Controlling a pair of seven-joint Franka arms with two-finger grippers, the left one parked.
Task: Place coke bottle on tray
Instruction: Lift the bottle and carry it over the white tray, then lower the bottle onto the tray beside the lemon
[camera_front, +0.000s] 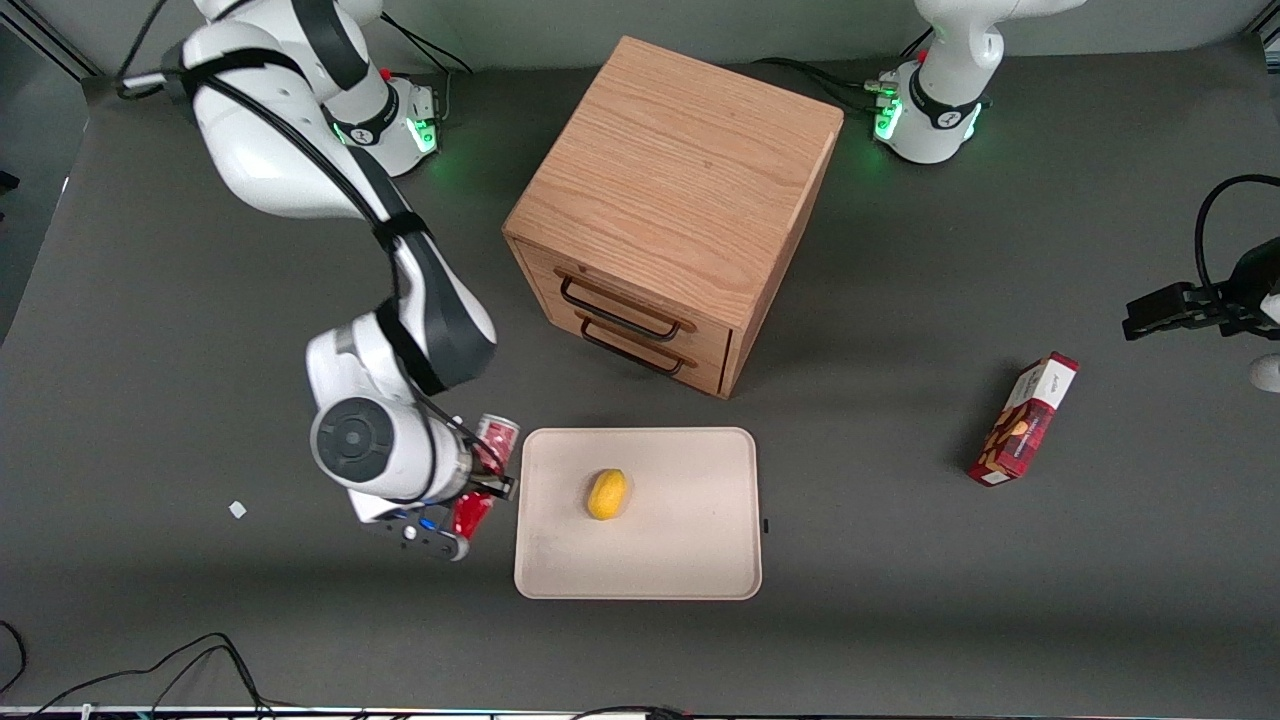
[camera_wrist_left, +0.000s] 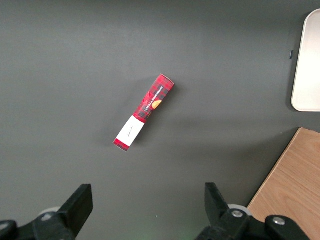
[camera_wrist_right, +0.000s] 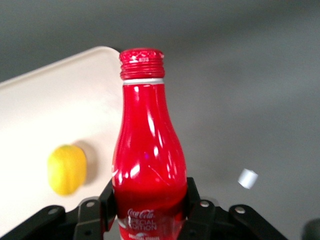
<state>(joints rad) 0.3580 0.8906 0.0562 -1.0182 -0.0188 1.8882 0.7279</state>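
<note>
Front view is showing you the gripper gripping the coke bottle in the air, tilted, just off the tray rim at the working arm's end, silvery base pointing toward one o'clock. On the tray, a lemon is sitting near the centre, leaving bare surface around it. Your arm is bending down over the table, wrist low.
</note>
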